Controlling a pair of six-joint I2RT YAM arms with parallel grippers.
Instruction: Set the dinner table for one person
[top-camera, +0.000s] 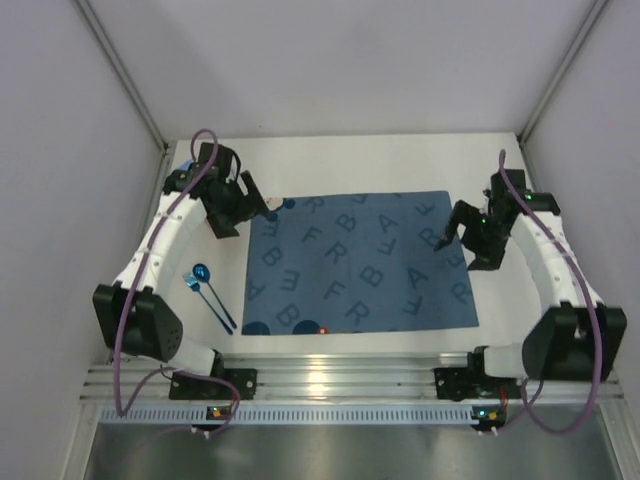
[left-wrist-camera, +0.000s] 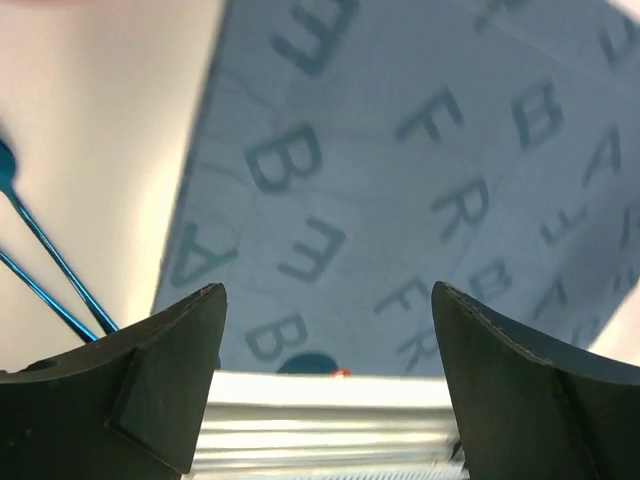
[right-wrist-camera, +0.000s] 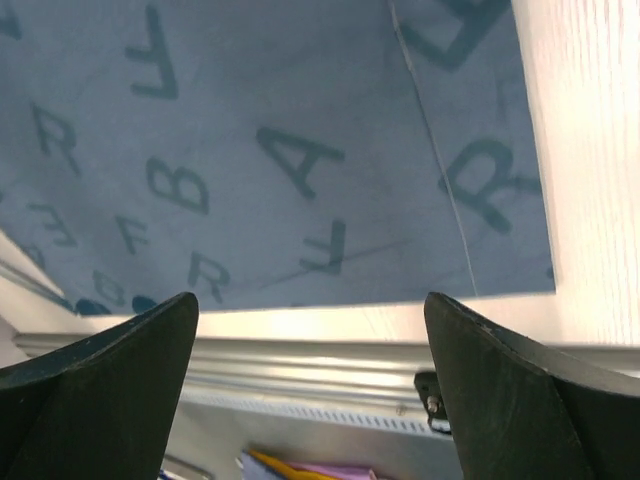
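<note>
The white dinner table (top-camera: 350, 160) carries a blue letter-printed placemat (top-camera: 355, 262) in its middle. A blue spoon (top-camera: 203, 277) and a blue fork (top-camera: 192, 285) lie side by side on the table left of the placemat. Their thin handles show in the left wrist view (left-wrist-camera: 45, 250). My left gripper (top-camera: 262, 208) is open and empty above the placemat's far left corner, and its wrist view (left-wrist-camera: 327, 290) looks down on the placemat (left-wrist-camera: 400, 150). My right gripper (top-camera: 445, 238) is open and empty above the placemat's right part (right-wrist-camera: 300, 150), as its wrist view (right-wrist-camera: 310, 297) shows.
A silver slotted rail (top-camera: 330, 385) runs along the near edge and also shows in the left wrist view (left-wrist-camera: 320, 420) and the right wrist view (right-wrist-camera: 320, 370). Dark blue round shapes (top-camera: 258, 327) and a small red spot (top-camera: 322, 329) sit at the placemat's near edge. Grey walls enclose the table.
</note>
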